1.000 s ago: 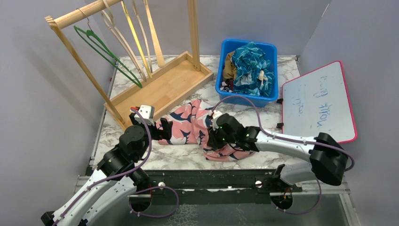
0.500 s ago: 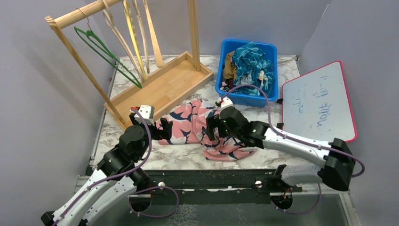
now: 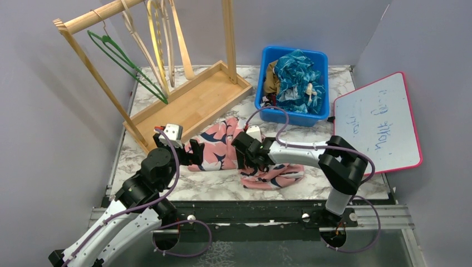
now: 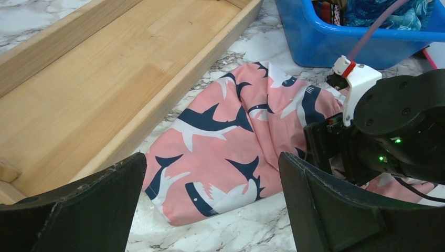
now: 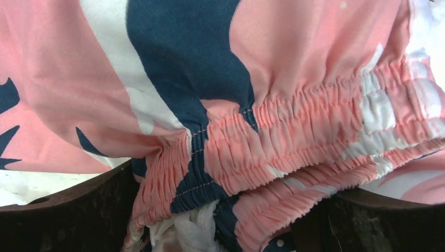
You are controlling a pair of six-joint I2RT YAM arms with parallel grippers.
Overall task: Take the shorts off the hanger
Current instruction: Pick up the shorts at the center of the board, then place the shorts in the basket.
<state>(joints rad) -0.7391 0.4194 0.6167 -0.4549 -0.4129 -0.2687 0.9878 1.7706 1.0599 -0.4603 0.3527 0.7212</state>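
Shifted right gripper [image 3: 243, 157] left, now spread astride shorts [image 3: 214, 149] waistband [image 5: 294, 152], maybe touching. Soft, light, limp: pinch elastic. Left gripper [image 4: 212, 170] spread.

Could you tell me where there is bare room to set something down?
Bare marble along the near edge, before the pink shorts; the rack's tray is bare too. Crowded: the middle, with left gripper and right gripper at the shorts, and the full bin.
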